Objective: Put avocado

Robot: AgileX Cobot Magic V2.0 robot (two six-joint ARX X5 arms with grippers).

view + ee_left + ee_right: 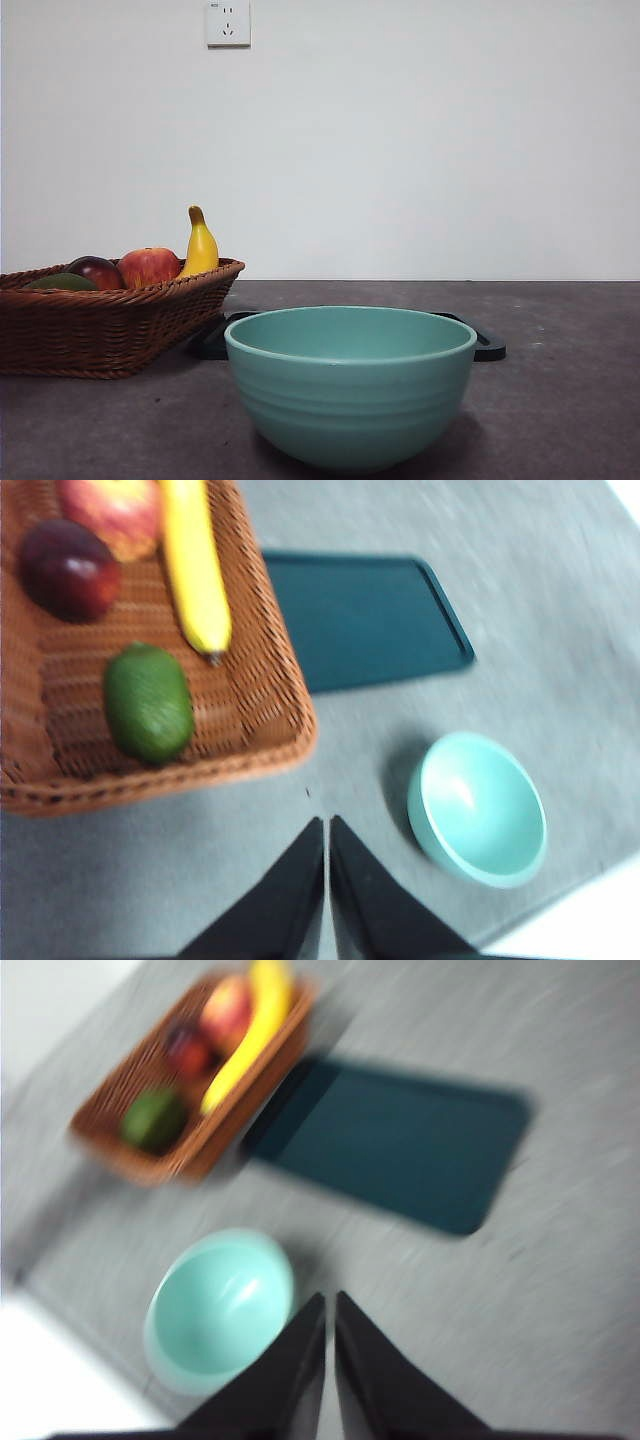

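Observation:
The avocado (148,702) is a dull green oval lying in the brown wicker basket (270,715), beside a banana (195,565). From the front only its top shows as a green sliver (60,283) at the basket's left; the blurred right wrist view shows the avocado (153,1119) too. My left gripper (327,825) hangs shut above bare table, just off the basket's near corner. High over the table, my right gripper (330,1302) is shut. Neither holds anything. No arm appears in the front view.
A teal bowl (350,385) stands front and centre, with a dark flat tray (488,347) behind it. The basket (100,325) also holds a dark red-purple fruit (97,271), a red-yellow apple (148,266) and the banana (201,245).

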